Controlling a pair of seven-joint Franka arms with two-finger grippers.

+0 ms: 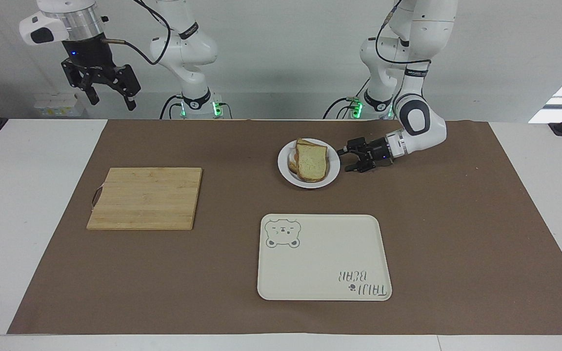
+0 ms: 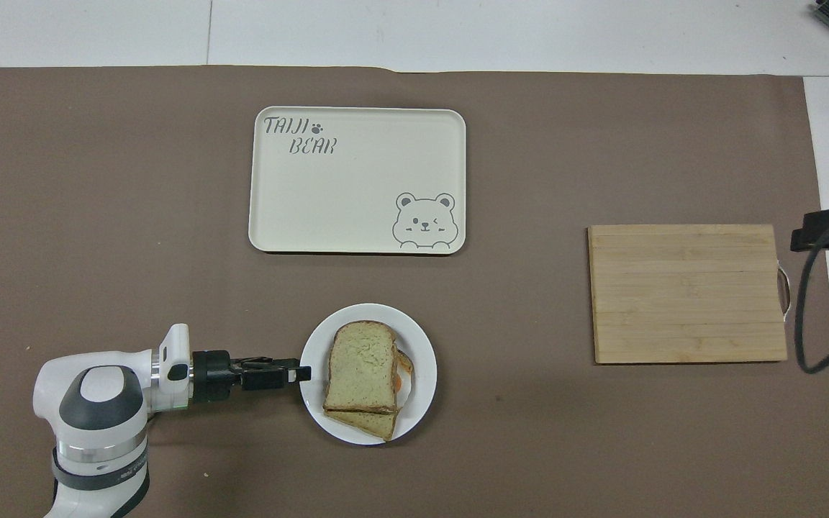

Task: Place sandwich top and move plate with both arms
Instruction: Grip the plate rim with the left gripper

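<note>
Table: brown mat [image 1: 456,219], frame centre.
Plate [image 1: 332,171]: sandwich top [image 1: 311,162] already on.
Left gripper [image 1: 345,160]: fingers apart at rim; you pinch it level.
Right gripper [image 1: 110,95]: spread, upper left, waiting.
</note>
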